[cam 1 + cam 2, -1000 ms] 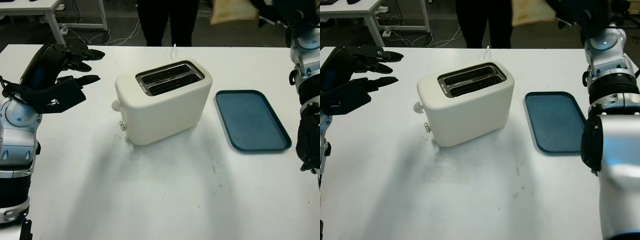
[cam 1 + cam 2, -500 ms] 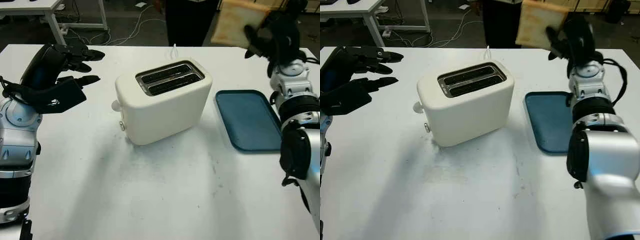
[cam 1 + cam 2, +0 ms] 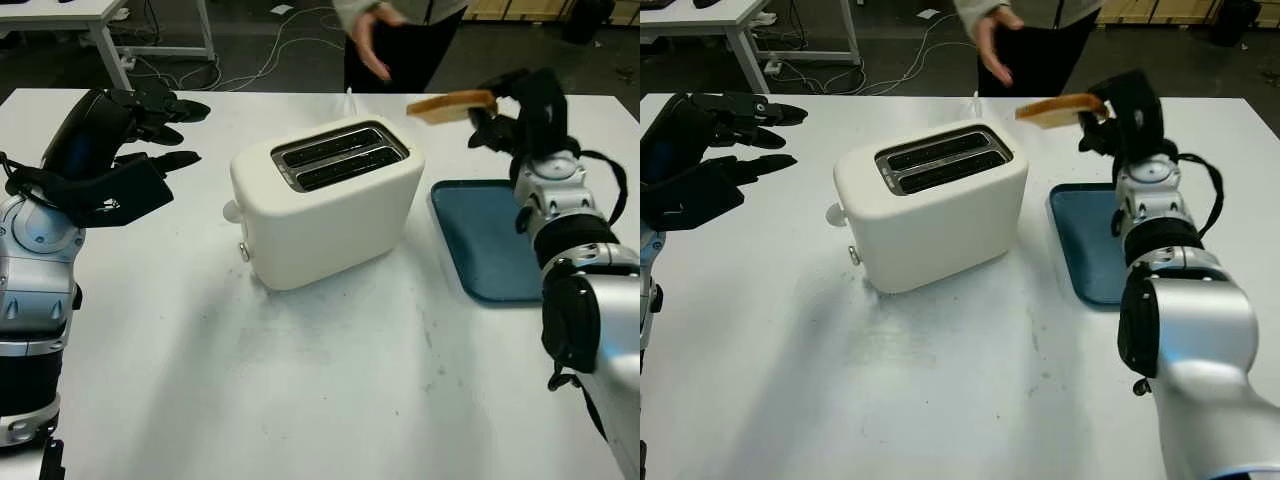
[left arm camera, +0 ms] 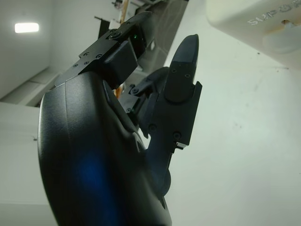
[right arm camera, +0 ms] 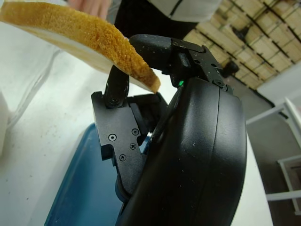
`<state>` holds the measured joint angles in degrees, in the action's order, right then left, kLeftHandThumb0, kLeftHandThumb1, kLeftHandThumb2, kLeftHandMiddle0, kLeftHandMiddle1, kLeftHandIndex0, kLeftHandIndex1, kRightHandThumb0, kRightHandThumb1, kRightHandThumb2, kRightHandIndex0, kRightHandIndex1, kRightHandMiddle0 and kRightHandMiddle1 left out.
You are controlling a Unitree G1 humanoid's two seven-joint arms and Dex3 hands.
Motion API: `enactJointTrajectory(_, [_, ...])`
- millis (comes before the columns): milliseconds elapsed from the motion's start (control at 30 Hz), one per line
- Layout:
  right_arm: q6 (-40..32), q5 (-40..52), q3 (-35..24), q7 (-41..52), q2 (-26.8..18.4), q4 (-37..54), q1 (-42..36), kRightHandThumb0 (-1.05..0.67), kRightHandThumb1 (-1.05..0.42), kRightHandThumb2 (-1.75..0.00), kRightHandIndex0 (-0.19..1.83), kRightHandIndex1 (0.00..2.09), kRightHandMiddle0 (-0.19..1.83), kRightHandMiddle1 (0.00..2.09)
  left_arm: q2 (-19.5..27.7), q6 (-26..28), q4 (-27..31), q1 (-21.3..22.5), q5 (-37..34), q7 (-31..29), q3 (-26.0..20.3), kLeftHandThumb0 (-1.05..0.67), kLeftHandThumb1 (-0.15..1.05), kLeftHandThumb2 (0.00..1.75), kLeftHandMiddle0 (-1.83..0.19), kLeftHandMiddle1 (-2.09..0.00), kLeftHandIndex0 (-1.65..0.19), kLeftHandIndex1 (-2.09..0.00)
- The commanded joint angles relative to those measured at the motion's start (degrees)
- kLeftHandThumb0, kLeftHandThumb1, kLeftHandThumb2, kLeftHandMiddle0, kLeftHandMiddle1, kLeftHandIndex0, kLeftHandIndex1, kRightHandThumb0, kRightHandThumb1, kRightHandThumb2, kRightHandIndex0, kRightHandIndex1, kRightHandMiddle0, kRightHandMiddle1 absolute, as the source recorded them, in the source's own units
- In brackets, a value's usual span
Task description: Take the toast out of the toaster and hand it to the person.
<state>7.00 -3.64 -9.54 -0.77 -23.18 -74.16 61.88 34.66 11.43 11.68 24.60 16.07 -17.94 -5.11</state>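
Head views: the right hand (image 3: 510, 105), raised at the far right above the dark blue rectangular tray (image 3: 480, 240), grips one edge of a golden-brown slice of toast (image 3: 452, 104) held nearly flat. A person's open hand (image 3: 368, 42) hangs beyond the white tabletop (image 3: 300, 380), far of the cream two-slot toaster (image 3: 325, 205). The left hand (image 3: 125, 150) hovers open at the left.

Left wrist view: the hand holds nothing above the tabletop.

Right wrist view: black fingers (image 5: 117, 84) clamp the toast's crust over the tray.
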Motion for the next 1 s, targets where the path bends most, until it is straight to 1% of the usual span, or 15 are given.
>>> enactJointTrajectory(0, [-0.44, 0.56, -0.37, 0.14, 0.68, -0.45, -0.85, -0.09, -0.92, -0.53, 0.69, 1.75, 0.31, 1.75, 0.14, -0.1, -0.18, -0.24, 0.26, 0.09, 0.35, -0.34, 0.85, 0.0, -0.77, -0.43, -0.85, -0.01])
enactJointTrajectory(100, [-0.55, 2.18, -2.05, 0.61, 1.38, -0.69, -1.37, -0.08, -0.92, -0.51, 0.72, 1.75, 0.35, 1.75, 0.09, -0.33, -0.3, -0.26, 0.08, 0.1, 0.28, -0.32, 0.85, 0.0, -0.77, -0.43, -0.86, -0.01])
enactJointTrajectory(167, [-2.28, 3.76, -3.75, 0.68, 1.85, -0.87, -1.11, -0.11, -0.92, -0.51, 0.74, 1.75, 0.36, 1.75, 0.03, 0.41, 0.18, -0.26, 0.0, -0.15, 0.27, -0.31, 0.85, 0.0, -0.76, -0.43, -0.85, 0.0])
enactJointTrajectory(233, [-3.89, 5.15, -5.1, 0.92, 2.09, -1.06, -0.8, -0.11, -0.92, -0.52, 0.71, 1.75, 0.27, 1.75, 0.09, 0.44, 0.25, -0.24, 0.18, -0.12, 0.36, -0.31, 0.85, 0.0, -0.76, -0.42, -0.85, 0.0])
enactJointTrajectory(300, [-4.24, 5.44, -5.4, 0.97, 2.2, -1.04, -0.83, -0.1, -0.92, -0.52, 0.71, 1.75, 0.25, 1.75, 0.08, 0.05, -0.02, -0.29, 0.23, 0.08, 0.37, -0.31, 0.85, 0.0, -0.76, -0.43, -0.85, -0.01])
enactJointTrajectory(467, [-3.27, 4.43, -4.64, 0.76, 2.32, -0.81, -1.06, -0.1, -0.92, -0.49, 0.78, 1.75, 0.34, 1.75, 0.13, -0.1, -0.05, -0.32, 0.16, 0.0, 0.36, -0.31, 0.85, 0.0, -0.77, -0.43, -0.86, -0.01])
enactJointTrajectory(600, [-3.21, 4.3, -4.13, 0.8, 2.24, -0.79, -1.07, -0.1, -0.92, -0.5, 0.75, 1.75, 0.31, 1.75, 0.06, 0.26, 0.18, -0.43, 0.03, -0.08, 0.25, -0.31, 0.85, 0.0, -0.77, -0.43, -0.85, 0.0])
enactJointTrajectory(800, [-2.7, 4.0, -3.25, 0.81, 2.18, -0.61, -1.19, -0.11, -0.92, -0.49, 0.78, 1.75, 0.37, 1.75, -0.09, -0.11, 0.06, -0.62, -0.42, 0.01, -0.02, -0.31, 0.85, 0.0, -0.76, -0.44, -0.85, 0.0])
enactJointTrajectory(967, [-2.13, 2.86, -1.71, 1.61, 1.81, -0.66, -1.53, -0.11, -0.92, -0.5, 0.76, 1.75, 0.38, 1.75, 0.06, 0.1, 0.12, -0.55, -0.31, -0.15, 0.12, -0.31, 0.85, 0.0, -0.76, -0.44, -0.85, 0.0])
